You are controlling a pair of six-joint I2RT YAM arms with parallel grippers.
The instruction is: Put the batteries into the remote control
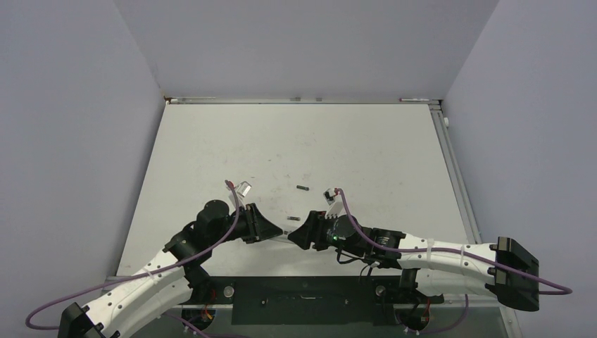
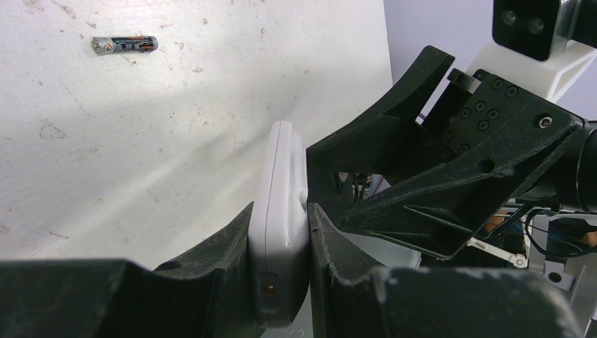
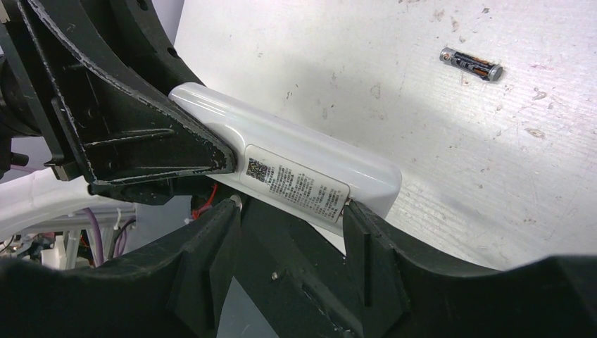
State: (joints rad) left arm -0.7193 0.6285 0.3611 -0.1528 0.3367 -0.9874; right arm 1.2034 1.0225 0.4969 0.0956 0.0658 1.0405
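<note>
Both sets of jaws meet on the remote control (image 2: 280, 232): the left gripper (image 2: 280, 243) is clamped across its thin edges, holding it above the table (image 1: 211, 148), the right gripper part open at its labelled end. Two batteries lie nearby, untouched. If the arms pull unevenly, the smooth casing could twist free and drop.

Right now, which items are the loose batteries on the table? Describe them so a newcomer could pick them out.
On the white table, look just beyond where the two grippers meet on the white remote control. The batteries lie near each other on bare tabletop: two tiny dark cylinders, untouched, while the remote is clamped.
</note>
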